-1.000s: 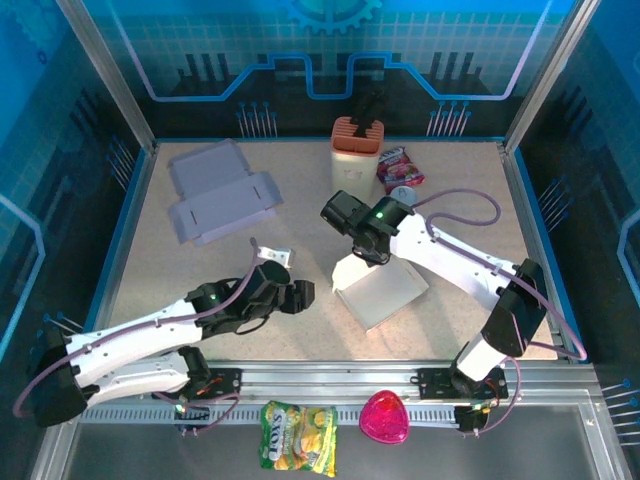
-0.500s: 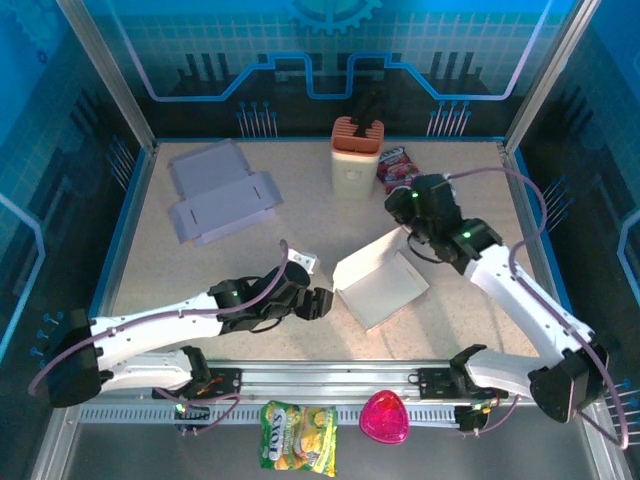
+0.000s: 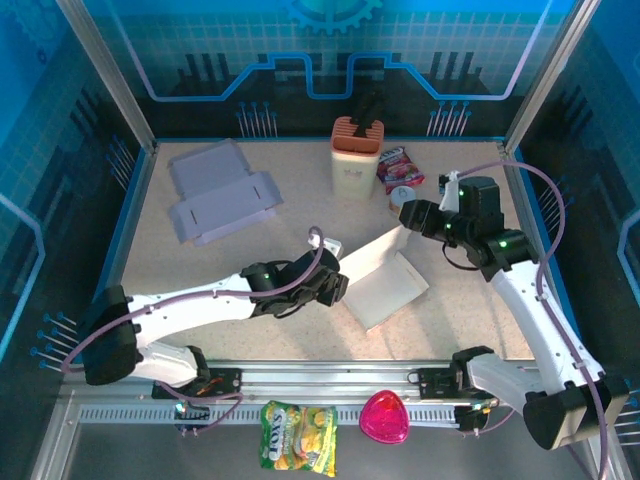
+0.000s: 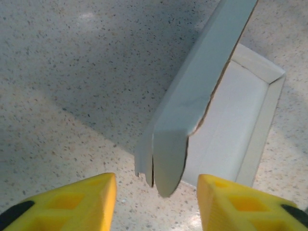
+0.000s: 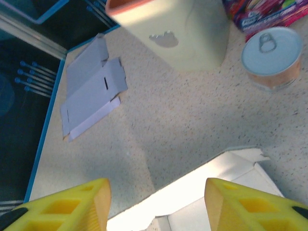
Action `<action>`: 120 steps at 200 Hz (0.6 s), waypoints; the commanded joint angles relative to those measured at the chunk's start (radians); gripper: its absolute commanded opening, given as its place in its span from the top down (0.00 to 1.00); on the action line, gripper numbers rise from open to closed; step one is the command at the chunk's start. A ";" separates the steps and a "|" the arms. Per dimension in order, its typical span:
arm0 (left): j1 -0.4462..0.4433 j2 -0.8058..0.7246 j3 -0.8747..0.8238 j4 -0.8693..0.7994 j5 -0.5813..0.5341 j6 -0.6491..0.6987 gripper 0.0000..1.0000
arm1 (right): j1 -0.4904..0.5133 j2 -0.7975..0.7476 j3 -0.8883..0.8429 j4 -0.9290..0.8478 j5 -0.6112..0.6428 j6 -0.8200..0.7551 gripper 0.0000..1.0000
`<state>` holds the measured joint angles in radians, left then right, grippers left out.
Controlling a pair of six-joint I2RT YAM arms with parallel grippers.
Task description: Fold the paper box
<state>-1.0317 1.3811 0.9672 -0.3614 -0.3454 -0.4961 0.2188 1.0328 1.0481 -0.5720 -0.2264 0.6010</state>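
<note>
Centre the spread left tool (image 4: 156,191) astride the paper box's (image 4: 231,125) corner flap (image 4: 168,161), apparently not yet touched, then close squarely.

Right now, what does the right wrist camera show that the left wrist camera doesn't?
Right wrist: flat grey cardboard blank, cream tub with orange lid, silver-lidded tin can, colourful snack packet. Left wrist: rounded tab of the raised flap, between the fingers of the open left gripper. Both: white paper box, speckled tabletop.
</note>
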 commanded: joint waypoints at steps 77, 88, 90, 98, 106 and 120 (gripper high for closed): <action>-0.005 0.074 0.068 -0.053 -0.062 0.044 0.88 | -0.015 -0.031 -0.034 -0.020 -0.071 -0.052 0.46; -0.006 0.079 0.069 -0.054 -0.064 0.047 0.88 | -0.016 -0.033 -0.036 -0.020 -0.071 -0.053 0.46; -0.005 0.080 0.070 -0.054 -0.065 0.048 0.88 | -0.016 -0.033 -0.037 -0.020 -0.072 -0.055 0.46; -0.005 0.082 0.072 -0.056 -0.072 0.052 0.90 | -0.018 -0.034 -0.039 -0.022 -0.071 -0.055 0.46; -0.004 0.085 0.075 -0.062 -0.081 0.057 0.91 | -0.018 -0.035 -0.041 -0.023 -0.071 -0.061 0.46; 0.000 0.088 0.083 -0.080 -0.099 0.067 0.97 | -0.020 -0.035 -0.044 -0.026 -0.069 -0.067 0.46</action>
<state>-1.0317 1.4570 1.0096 -0.3977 -0.3981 -0.4625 0.2146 1.0187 1.0252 -0.5766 -0.2745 0.5621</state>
